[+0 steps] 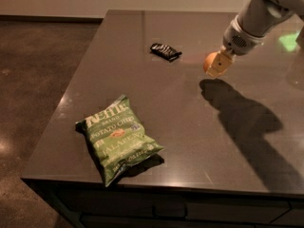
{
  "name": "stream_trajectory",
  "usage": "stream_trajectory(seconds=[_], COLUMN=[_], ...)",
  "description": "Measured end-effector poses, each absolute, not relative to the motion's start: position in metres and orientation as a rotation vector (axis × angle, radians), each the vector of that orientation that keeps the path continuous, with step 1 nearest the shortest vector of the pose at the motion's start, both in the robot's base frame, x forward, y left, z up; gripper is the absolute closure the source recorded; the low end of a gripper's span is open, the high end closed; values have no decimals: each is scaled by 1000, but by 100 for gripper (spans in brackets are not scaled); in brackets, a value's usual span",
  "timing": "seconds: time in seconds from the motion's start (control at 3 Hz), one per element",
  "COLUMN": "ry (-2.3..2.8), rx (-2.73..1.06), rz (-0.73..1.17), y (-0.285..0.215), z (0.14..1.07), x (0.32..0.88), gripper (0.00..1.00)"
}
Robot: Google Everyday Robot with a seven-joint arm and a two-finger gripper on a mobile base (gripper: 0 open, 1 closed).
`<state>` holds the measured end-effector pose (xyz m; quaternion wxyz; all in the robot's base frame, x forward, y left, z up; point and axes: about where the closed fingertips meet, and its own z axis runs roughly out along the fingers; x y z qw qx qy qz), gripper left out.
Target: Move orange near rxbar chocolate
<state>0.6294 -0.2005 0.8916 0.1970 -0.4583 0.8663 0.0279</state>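
The orange (209, 61) is a small round fruit held in my gripper (216, 65), lifted above the dark table, with its shadow on the surface below. The gripper's tan fingers (219, 64) are shut on the orange from the right side. The rxbar chocolate (166, 51), a small black wrapper with white lettering, lies flat on the table to the left of the orange, a short gap away. My white arm reaches in from the upper right.
A large green chip bag (118, 137) lies near the table's front left. The dark table (156, 99) has its left edge and front edge in view, with brown floor beyond on the left.
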Motion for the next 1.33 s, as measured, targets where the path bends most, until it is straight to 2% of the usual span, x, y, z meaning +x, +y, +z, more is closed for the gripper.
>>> stream_trajectory(seconds=[1.0, 1.33], ry=[2479, 2474], rx=[-1118, -1081], rz=[97, 111], y=[-169, -159], z=[864, 858], x=[700, 713], gripper=[100, 85])
